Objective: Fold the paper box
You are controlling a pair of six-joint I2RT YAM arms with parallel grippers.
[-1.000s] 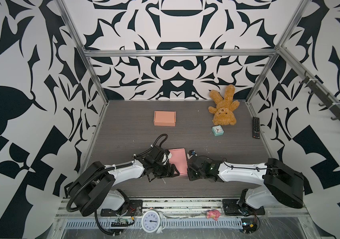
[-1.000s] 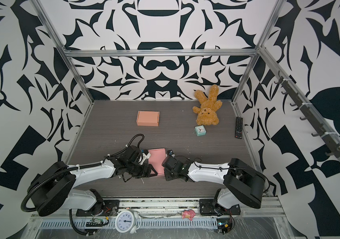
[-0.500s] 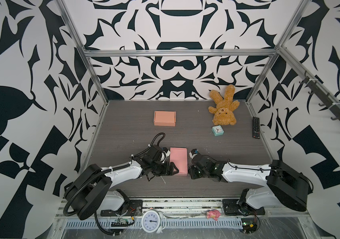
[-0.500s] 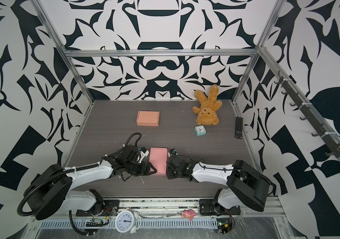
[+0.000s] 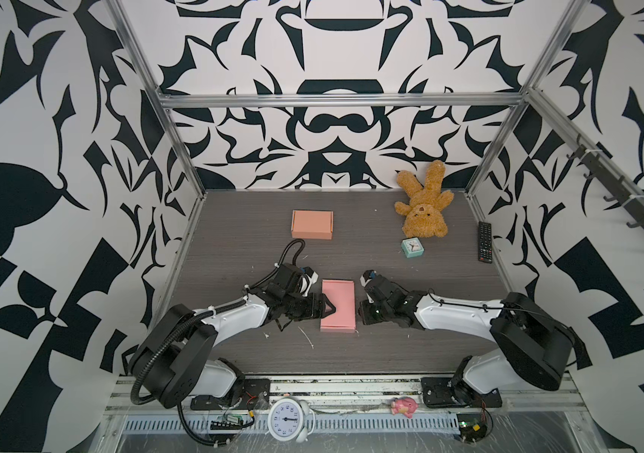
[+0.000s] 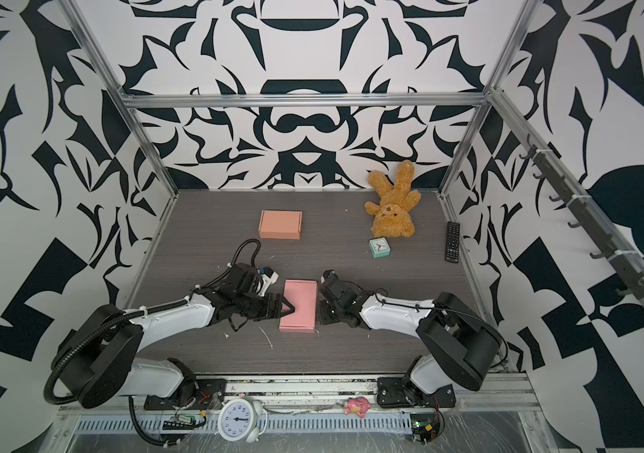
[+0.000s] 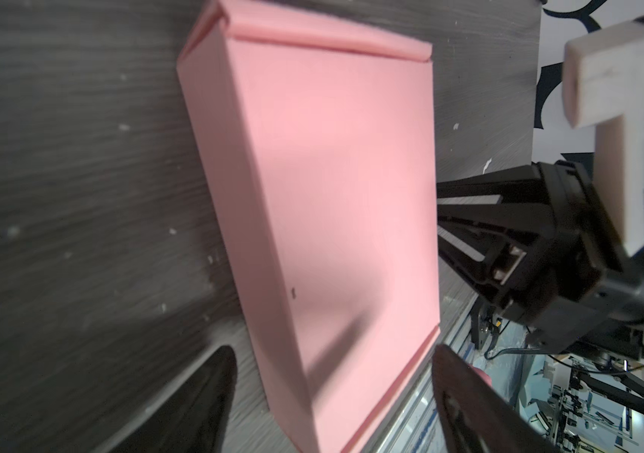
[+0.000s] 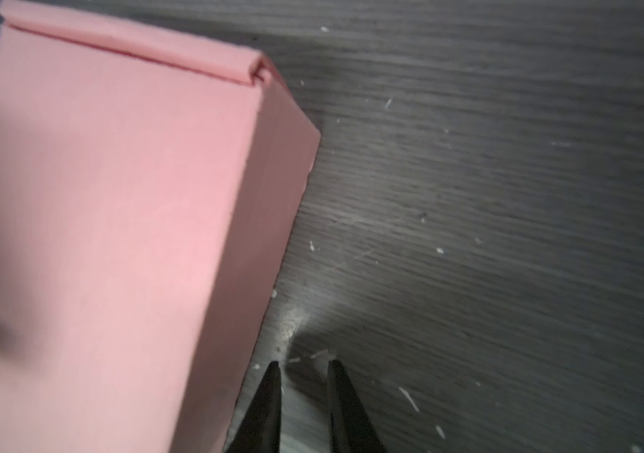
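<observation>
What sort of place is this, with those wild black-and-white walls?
Probably a robot test booth: left arm and right arm bolted to a front rail, metal frame holding patterned walls, props like a teddy bear and remote.

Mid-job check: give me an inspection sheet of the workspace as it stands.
Surface: dark wood-grain table, white flecks near front.
Job's things: pink paper box, closed, lying flat; peach box, closed, further back.
Clutter: teddy bear, teal clock, remote; white alarm clock, pink toy on front rail.
Grippers: left gripper open at the pink paper box's edge; right gripper narrowly open, empty, beside it.
Cables: black hose loops over left arm.
Surroundings: patterned walls, hook rail.
</observation>
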